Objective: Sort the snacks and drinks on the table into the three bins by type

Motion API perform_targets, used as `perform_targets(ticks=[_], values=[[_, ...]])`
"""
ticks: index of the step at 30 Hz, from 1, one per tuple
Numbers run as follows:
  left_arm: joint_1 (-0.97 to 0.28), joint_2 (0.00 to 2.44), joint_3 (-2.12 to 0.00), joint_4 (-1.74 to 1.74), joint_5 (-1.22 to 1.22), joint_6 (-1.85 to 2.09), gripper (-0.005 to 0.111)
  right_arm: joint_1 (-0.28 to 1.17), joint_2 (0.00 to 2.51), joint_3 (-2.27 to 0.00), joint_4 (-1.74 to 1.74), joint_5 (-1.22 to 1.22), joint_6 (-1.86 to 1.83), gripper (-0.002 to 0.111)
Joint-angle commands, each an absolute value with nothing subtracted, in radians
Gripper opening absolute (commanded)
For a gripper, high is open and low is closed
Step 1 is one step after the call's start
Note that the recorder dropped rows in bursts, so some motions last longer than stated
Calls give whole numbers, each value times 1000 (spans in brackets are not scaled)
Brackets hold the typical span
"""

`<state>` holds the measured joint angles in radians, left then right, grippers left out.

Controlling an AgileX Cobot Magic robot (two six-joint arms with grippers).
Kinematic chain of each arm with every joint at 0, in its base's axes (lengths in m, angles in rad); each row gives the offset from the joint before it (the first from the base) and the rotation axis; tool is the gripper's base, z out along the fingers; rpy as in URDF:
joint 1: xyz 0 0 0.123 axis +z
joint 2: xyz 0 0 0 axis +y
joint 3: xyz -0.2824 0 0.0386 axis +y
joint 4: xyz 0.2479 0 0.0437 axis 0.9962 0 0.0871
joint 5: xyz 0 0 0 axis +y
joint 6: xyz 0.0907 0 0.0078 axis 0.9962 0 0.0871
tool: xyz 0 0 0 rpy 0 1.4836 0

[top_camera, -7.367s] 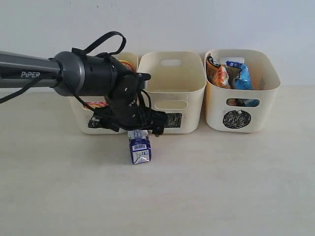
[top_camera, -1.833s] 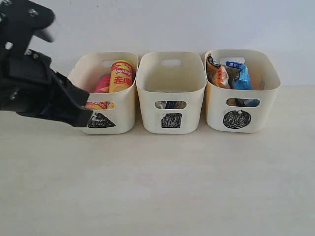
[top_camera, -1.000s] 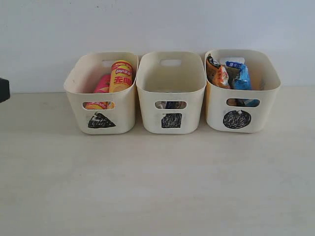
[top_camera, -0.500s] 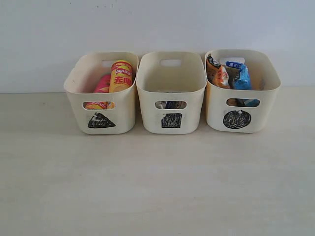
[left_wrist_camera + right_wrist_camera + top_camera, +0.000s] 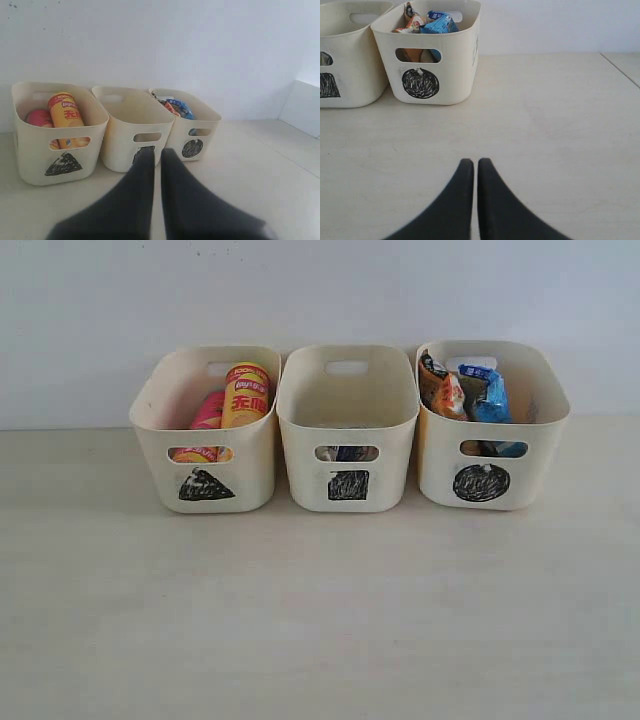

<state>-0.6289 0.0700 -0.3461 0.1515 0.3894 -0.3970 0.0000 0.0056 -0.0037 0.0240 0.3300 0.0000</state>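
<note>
Now: both pincers closed on nothing; goods sit in the tubs.
The black left gripper [image 5: 156,155] has its jaws pressed together, empty, and the black right gripper [image 5: 471,162] likewise, the left high and the right lower over the pale beige wood-grain table [image 5: 320,620], apart from the tubs. Triangle-marked cream plastic tub [image 5: 258,455]: yellow chip tube [image 5: 246,395], pink chip tube [image 5: 207,410]. Square-marked cream tub [image 5: 300,455]: a dark item [image 5: 347,453] behind the slot, likely the drink cartons. Circle-marked cream tub [image 5: 435,455]: orange-white and blue foil packets [image 5: 487,395]. Judged sorted; hold both arms clear and check the table edges beyond view.
</note>
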Motion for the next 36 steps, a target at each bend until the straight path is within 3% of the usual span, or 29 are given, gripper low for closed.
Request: perform_targets(ticks=[1,16,22,28,36], values=[[-627,65,-341,153,381,-403,4,-1,0,0,16,322,0,0],[-620,65,-322,129,392,-304,4,-1,0,0,16,322,0,0],[-463,51,-262,-57,388,-48,4,-1,0,0,16,322,0,0],[-286,0,-193,-67,367,-39,4,-1,0,0,16,322,0,0],[-198,0,-138,-67,356,0,4,-1,0,0,16,324,0,0]])
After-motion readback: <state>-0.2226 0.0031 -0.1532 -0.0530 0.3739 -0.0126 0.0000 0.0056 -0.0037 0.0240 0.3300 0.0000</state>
